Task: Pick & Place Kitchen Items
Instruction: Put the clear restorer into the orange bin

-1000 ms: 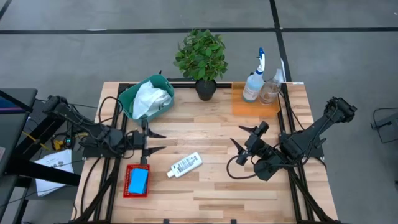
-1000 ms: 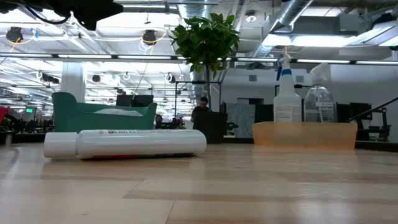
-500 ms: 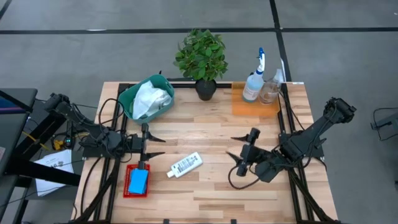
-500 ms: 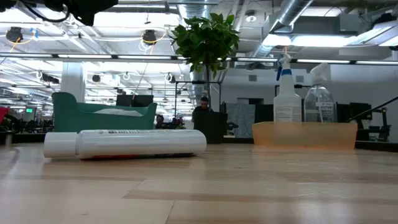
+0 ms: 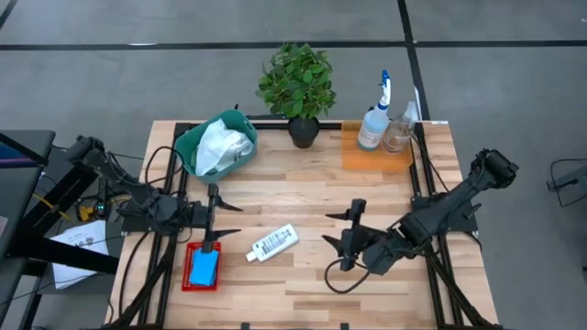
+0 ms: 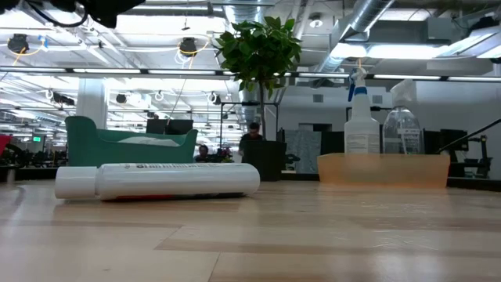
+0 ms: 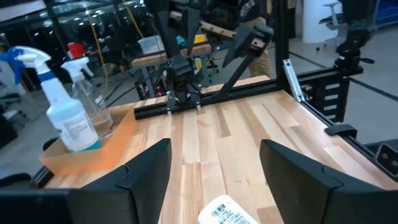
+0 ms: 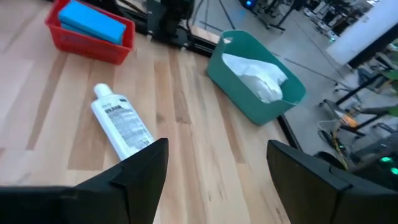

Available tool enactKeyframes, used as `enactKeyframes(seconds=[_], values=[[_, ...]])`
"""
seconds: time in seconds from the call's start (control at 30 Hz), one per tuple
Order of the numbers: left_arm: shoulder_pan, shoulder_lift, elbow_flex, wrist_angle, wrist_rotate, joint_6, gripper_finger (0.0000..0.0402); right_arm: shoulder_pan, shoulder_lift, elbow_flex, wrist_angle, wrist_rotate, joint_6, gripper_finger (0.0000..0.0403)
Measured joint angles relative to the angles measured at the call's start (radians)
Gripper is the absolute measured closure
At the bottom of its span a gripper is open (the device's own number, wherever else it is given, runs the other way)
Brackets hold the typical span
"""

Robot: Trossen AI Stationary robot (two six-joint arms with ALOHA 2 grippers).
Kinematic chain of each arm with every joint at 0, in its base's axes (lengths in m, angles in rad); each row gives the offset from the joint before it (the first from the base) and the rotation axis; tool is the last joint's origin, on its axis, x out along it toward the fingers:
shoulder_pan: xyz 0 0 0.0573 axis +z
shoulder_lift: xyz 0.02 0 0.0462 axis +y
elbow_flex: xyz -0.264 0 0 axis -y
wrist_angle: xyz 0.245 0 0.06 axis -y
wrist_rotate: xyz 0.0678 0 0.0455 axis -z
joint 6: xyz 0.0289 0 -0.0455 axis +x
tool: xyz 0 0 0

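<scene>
Wooden table (image 5: pixel 312 197): small white bottle (image 5: pixel 273 243) lying flat mid-table. Blue sponge (image 5: pixel 204 267) in red basket (image 5: pixel 189 278). Left gripper (image 5: pixel 224 224) spread, empty, above basket. Right gripper (image 5: pixel 337 229) spread, empty, right of bottle

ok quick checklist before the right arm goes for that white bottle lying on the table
1. Right gripper open and empty: ok, fingers spread, nothing between them.
2. Small white labelled bottle free to grasp: ok, lying on its side on the bare wooden table, nothing touching it.
3. Right gripper lined up: not ok, it is off to the bottle's side, not over it.
4. Left gripper clear of the bottle: ok, open, near the red basket holding the blue sponge.
5. Orange tray has room: ok, the two clear spray bottles stand at its far end.
</scene>
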Motion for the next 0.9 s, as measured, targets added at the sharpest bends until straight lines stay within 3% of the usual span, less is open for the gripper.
enactKeyframes(seconds=[0.47,0.9], values=[[-0.036,0.000,0.000,0.044,0.000,0.053,0.0158,-0.098,0.057,-0.001,0.076,-0.273,-0.055,0.0138],[-0.036,0.000,0.000,0.079,-0.034,0.079,0.0140,-0.145,0.187,0.000,0.241,-0.301,-0.268,0.0138]])
